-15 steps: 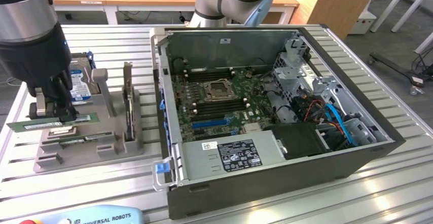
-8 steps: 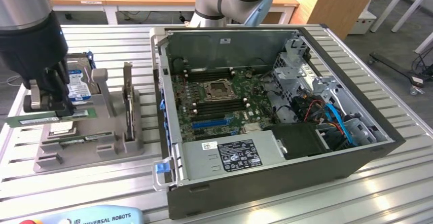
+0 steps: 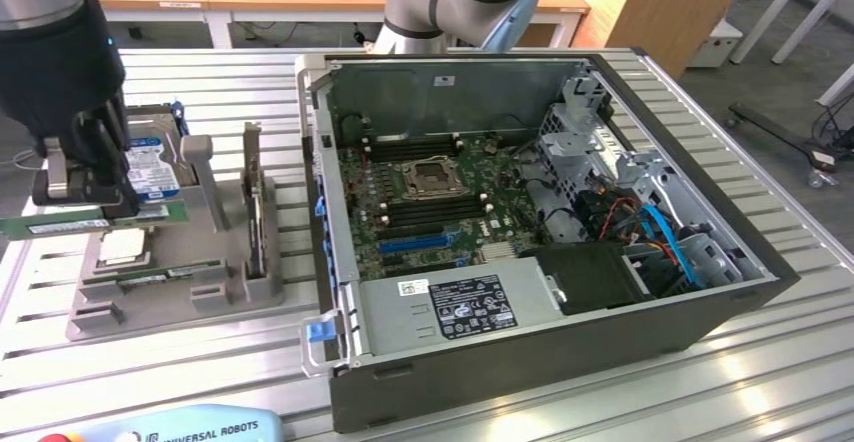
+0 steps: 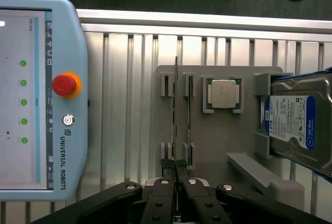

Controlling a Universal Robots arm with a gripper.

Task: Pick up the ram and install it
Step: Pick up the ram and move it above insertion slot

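Observation:
My gripper [image 3: 80, 200] is at the exterior view's left, above the grey parts holder [image 3: 174, 307]. Its fingers are shut on the ram [image 3: 100, 222], a thin green stick held level and lifted a little clear of the holder. In the wrist view the ram [image 4: 175, 115] shows edge-on, pinched near its middle by my gripper [image 4: 176, 171], over the holder [image 4: 218, 146]. The open computer case [image 3: 747, 292] stands to the exterior view's right, with the motherboard [image 3: 414, 187] and its long memory slots exposed.
A second green stick [image 4: 189, 115] rests in the holder's slots beside the held one. The holder also carries a silver processor chip [image 4: 224, 94], a hard drive [image 4: 298, 125] and an upright dark card [image 3: 251, 202]. A teach pendant [image 4: 36, 99] lies near the table's front edge.

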